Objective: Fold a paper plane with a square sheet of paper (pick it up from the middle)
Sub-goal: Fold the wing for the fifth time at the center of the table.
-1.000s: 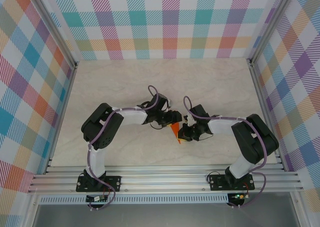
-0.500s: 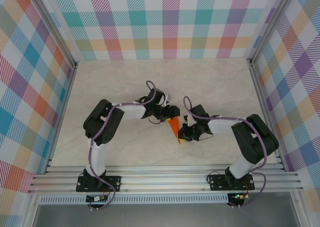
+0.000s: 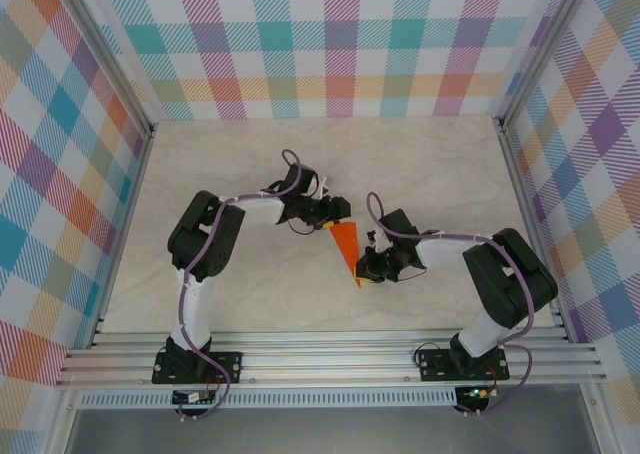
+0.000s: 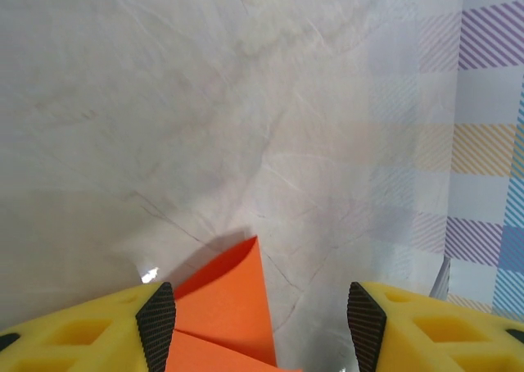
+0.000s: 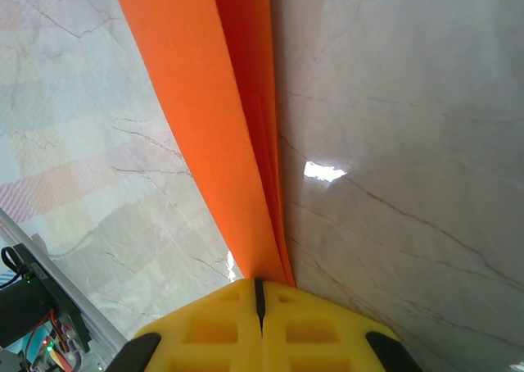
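Observation:
The square sheet of paper is folded into a slim orange paper plane [image 3: 347, 248], a long triangle lying near the middle of the table. My right gripper [image 3: 366, 271] is shut on its narrow near end; in the right wrist view the folded layers [image 5: 214, 102] run out from between the closed jaws [image 5: 259, 287]. My left gripper [image 3: 335, 217] stands open just beyond the plane's wide far end. In the left wrist view a corner of the orange paper [image 4: 223, 306] lies on the table between the black pads [image 4: 157, 327], nearer the left one, touching neither.
The pale marble tabletop [image 3: 420, 174] is bare around the plane. Checked walls close the far side and both sides. An aluminium rail [image 3: 330, 359] with both arm bases runs along the near edge.
The left gripper has drawn back from over the plane toward the far side, uncovering its wide end. The right gripper and the plane have stayed put.

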Motion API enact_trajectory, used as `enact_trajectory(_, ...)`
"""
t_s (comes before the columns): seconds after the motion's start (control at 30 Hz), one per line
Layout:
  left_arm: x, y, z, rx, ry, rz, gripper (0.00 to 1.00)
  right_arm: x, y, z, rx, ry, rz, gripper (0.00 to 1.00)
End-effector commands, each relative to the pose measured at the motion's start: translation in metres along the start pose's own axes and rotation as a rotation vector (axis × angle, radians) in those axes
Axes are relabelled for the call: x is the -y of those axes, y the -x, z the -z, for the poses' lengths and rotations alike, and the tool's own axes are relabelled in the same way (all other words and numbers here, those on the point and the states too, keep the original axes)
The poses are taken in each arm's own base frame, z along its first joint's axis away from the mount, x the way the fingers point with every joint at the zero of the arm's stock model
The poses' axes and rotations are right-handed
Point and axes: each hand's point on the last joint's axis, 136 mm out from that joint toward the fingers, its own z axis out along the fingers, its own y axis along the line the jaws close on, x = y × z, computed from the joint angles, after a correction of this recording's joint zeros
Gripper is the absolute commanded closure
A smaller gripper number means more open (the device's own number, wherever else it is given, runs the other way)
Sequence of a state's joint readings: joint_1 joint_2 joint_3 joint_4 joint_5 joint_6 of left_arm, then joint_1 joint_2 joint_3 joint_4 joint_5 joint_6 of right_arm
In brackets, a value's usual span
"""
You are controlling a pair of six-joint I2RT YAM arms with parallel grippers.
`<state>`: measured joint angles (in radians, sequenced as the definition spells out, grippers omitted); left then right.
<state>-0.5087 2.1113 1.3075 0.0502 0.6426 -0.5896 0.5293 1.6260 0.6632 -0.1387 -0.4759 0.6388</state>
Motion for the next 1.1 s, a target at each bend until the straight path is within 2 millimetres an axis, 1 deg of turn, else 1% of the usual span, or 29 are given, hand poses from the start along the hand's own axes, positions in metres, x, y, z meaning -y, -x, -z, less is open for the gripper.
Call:
enact_trajectory(0.0,-0.032,0.017,0.005,0.039,0.091,0.007,0.39,0.074,-0.044,-0.009,-0.115,-0.276,-0.121,0.95)
enact_trajectory(0.07,-0.026,0.024,0.011,0.05,0.095,-0.005,0.39,0.072,-0.042,-0.01,-0.114,-0.27,-0.12,0.95)
enact_trajectory(0.2,-0.01,0.043,0.03,0.079,0.112,-0.038,0.39,0.069,-0.038,-0.011,-0.11,-0.264,-0.113,0.94)
enact_trajectory(0.33,0.017,0.052,0.056,0.125,0.098,-0.06,0.38,0.062,-0.03,-0.011,-0.097,-0.25,-0.102,0.94)
enact_trajectory(0.4,0.029,0.048,0.069,0.148,0.088,-0.055,0.38,0.058,-0.026,-0.01,-0.091,-0.242,-0.092,0.94)
enact_trajectory(0.47,0.038,0.038,0.078,0.17,0.075,-0.051,0.38,0.053,-0.022,-0.01,-0.085,-0.232,-0.081,0.94)
enact_trajectory(0.53,0.045,0.021,0.083,0.168,0.068,-0.04,0.41,0.05,-0.018,-0.011,-0.08,-0.225,-0.073,0.93)
enact_trajectory(0.67,0.058,-0.018,0.076,0.147,0.021,-0.028,0.49,0.047,-0.014,-0.012,-0.08,-0.219,-0.065,0.93)
enact_trajectory(0.77,0.056,-0.037,0.06,0.129,0.029,-0.007,0.53,0.045,-0.012,-0.014,-0.076,-0.207,-0.062,0.93)
enact_trajectory(0.87,0.057,-0.047,0.038,0.096,0.004,0.017,0.56,0.043,-0.01,-0.015,-0.071,-0.197,-0.058,0.93)
enact_trajectory(0.93,0.06,-0.051,0.024,0.074,0.002,0.011,0.57,0.043,-0.009,-0.015,-0.069,-0.195,-0.058,0.93)
enact_trajectory(1.0,0.059,-0.053,0.012,0.054,0.012,0.009,0.58,0.042,-0.009,-0.015,-0.067,-0.193,-0.057,0.93)
enact_trajectory(1.07,0.048,-0.053,0.003,0.052,0.04,0.019,0.59,0.042,-0.009,-0.015,-0.063,-0.193,-0.057,0.93)
